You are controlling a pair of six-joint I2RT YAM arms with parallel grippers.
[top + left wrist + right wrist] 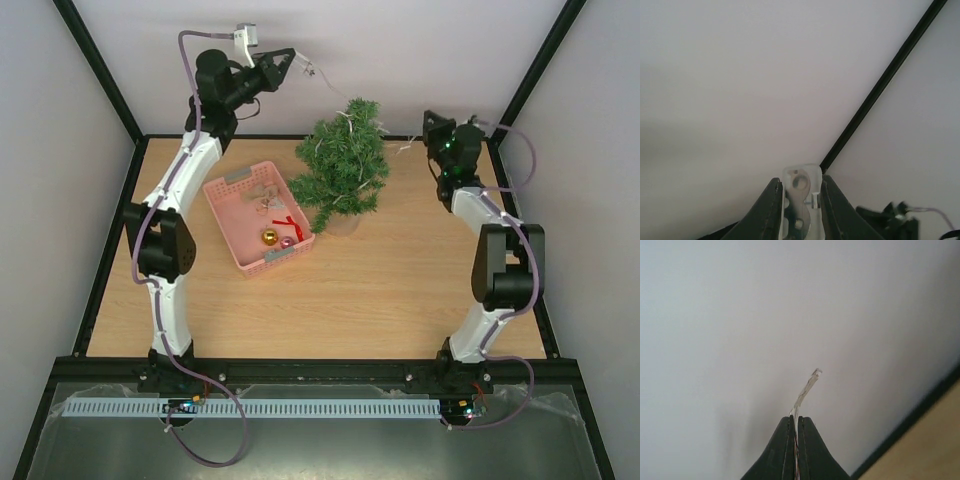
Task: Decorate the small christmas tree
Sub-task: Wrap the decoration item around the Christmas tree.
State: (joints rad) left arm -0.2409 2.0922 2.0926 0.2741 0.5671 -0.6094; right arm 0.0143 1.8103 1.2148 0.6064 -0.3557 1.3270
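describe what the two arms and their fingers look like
Both the left arm and right arm have white curved links between bulky black joint housings, with a lilac cable looping along each. A small green light glows near the right wrist. The fingers are dark, smooth and tapered to narrow tips.

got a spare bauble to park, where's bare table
Bare: the near table between left arm and right arm, in front of the pink basket and small christmas tree; also the strip from tree to right arm. Crowded between basket and tree.
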